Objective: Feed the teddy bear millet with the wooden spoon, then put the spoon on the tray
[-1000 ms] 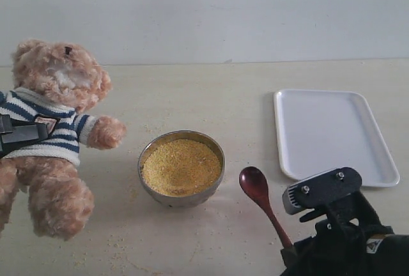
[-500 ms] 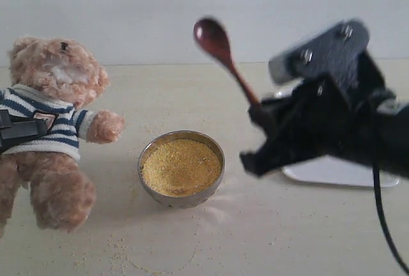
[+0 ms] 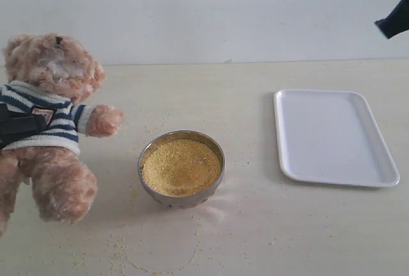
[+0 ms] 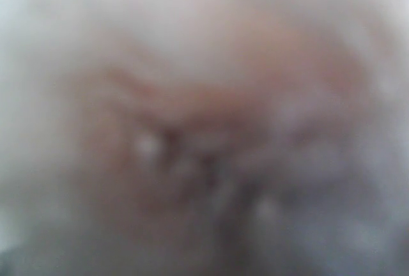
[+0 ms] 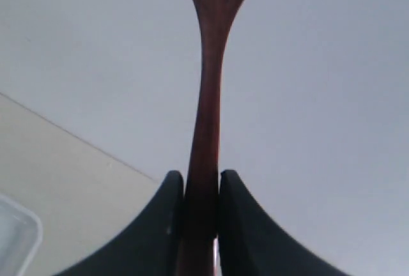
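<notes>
- Table (image 3: 255, 97): pale beige surface, meets a plain light wall at the far edge.
- Metal bowl (image 3: 181, 194): round, near centre, resting on the table; filled with a mound of millet (image 3: 181, 166).
- Loose yellow specks (image 3: 121, 250): scattered on the table near and left of the bowl, a few more at its far left side.
- Tray (image 3: 333, 137): white, rectangular, rounded corners, low rim; lies flat at right, well apart from the bowl.
- Teddy bear (image 3: 51, 129): far left, striped shirt; whether its legs touch the table cannot be told.
</notes>
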Motion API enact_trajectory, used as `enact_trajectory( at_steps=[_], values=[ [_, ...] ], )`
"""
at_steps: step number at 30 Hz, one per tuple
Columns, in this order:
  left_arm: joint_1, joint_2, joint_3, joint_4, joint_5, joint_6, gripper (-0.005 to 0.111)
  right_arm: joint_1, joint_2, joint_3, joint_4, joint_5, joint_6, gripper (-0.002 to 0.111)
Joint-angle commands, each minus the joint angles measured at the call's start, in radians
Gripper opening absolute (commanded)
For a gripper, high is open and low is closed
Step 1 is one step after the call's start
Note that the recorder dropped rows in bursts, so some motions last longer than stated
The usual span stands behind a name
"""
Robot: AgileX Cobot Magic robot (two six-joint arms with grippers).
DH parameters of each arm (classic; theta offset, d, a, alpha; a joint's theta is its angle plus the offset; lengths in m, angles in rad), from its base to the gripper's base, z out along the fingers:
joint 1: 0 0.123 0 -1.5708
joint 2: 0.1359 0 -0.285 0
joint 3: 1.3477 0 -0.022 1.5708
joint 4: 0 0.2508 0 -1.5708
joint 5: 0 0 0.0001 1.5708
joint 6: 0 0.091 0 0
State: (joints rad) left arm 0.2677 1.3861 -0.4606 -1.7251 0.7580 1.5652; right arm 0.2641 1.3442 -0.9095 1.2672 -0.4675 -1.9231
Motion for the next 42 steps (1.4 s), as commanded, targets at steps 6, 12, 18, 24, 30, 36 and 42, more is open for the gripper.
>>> enact_trajectory(
  at_steps=[6, 12, 18, 24, 30, 36, 42],
  values=[
    [0.001, 0.066, 0.0, -0.019, 0.017, -0.005, 0.005, -0.114, 0.133, -0.222, 0.477, -0.153, -0.203, 0.0],
    [0.001, 0.077, 0.0, -0.019, 0.025, -0.005, 0.005, -0.115, 0.172, -0.135, 0.448, -0.169, -0.203, 0.0],
    [0.001, 0.077, 0.0, -0.019, 0.027, -0.005, 0.005, -0.213, 0.17, 0.024, 0.477, -0.005, 0.36, 0.0],
    [0.001, 0.077, 0.0, -0.019, 0.029, -0.005, 0.005, -0.41, 0.16, 0.049, 0.477, 0.576, 0.821, 0.0],
    [0.001, 0.077, 0.0, -0.019, 0.032, -0.005, 0.005, -0.689, 0.153, -0.002, 0.477, 0.926, 0.891, 0.0],
    [0.001, 0.077, 0.0, -0.019, 0.032, -0.005, 0.005, -0.743, 0.13, -0.006, 0.477, 1.022, 0.678, 0.0],
    [0.001, 0.077, 0.0, -0.019, 0.032, -0.005, 0.005, -0.594, 0.022, -0.006, 0.477, 0.875, 0.339, 0.0]
  ],
)
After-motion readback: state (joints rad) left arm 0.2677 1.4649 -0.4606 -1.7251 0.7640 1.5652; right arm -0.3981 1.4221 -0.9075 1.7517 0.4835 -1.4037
